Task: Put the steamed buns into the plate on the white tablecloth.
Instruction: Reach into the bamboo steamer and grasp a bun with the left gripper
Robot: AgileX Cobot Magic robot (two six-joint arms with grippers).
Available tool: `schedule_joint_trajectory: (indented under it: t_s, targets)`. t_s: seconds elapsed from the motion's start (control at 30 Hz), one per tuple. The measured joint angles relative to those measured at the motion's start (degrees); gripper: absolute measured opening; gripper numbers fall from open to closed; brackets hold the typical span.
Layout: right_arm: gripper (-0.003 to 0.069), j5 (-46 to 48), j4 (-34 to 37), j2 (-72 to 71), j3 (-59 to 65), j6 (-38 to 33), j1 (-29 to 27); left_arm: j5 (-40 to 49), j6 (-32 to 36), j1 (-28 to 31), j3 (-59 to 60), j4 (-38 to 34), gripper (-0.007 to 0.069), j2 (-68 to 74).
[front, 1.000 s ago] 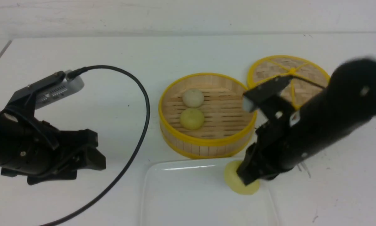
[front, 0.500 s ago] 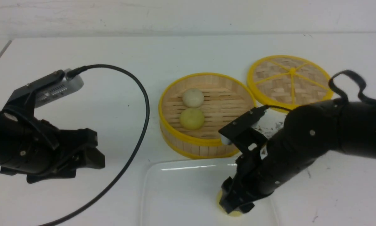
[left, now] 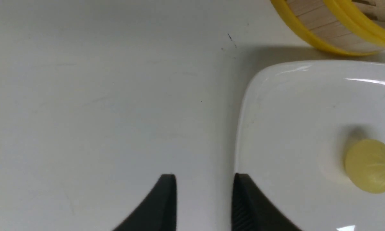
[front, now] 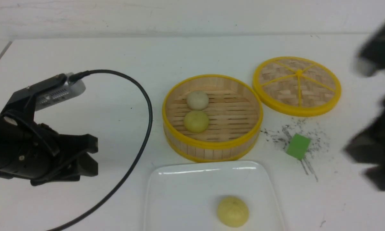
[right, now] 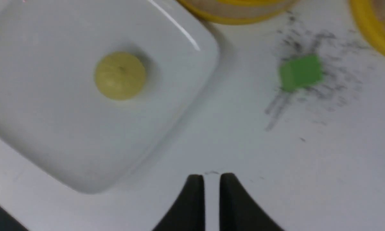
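Observation:
One pale yellow steamed bun (front: 232, 211) lies on the white plate (front: 179, 192) at the table's front, free of both grippers. Two more steamed buns, a cream one (front: 197, 99) and a yellow one (front: 196, 121), sit in the bamboo steamer (front: 211, 146) behind the plate. My left gripper (left: 205, 192) hovers over the white tablecloth (front: 115, 54) left of the plate, jaws apart with nothing between them. My right arm (front: 378, 150) is a blur at the right edge. Its gripper (right: 212, 179) is over bare cloth right of the plate, fingers almost together and holding nothing.
The round woven lid (front: 297, 85) lies behind and right of the steamer. A green block (front: 298, 146) sits on dark scribble marks right of the steamer. A black cable (front: 144, 96) loops from my left wrist across the table toward the front.
My right gripper set the yellow bun down on the plate, let go, pulled away to the right and closed its jaws. My left gripper's jaws narrowed; that arm barely moved.

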Motion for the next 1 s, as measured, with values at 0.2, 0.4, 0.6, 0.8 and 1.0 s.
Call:
schedule_joint_trajectory:
  t_s: [0.2, 0.4, 0.6, 0.8, 1.0]
  targets:
    - [-0.0016, 0.19, -6.88, -18.05, 7.87, 6.18, 0.00, 4.73, -2.55, 0.00, -6.69, -2.12, 0.0003, 1.91]
    - [-0.0016, -2.31, -9.52, -34.66, 22.68, 8.61, 0.00, 10.29, -6.66, 0.00, -16.21, 0.85, 0.0002, 8.01]
    - [-0.0015, -11.23, -12.21, -44.16, 37.11, 13.67, 0.00, 9.88, -12.24, -10.26, -25.09, 6.97, 0.0002, 15.95]
    - [-0.0011, -15.12, -12.44, -46.66, 39.10, 15.39, 0.00, 8.05, -24.02, -20.98, -34.48, 15.31, 0.0061, 24.96]
    - [-0.0008, -15.12, -12.49, -47.12, 39.10, 15.54, 0.00, 9.65, -29.30, -26.97, -45.23, 20.27, 0.0248, 34.68]
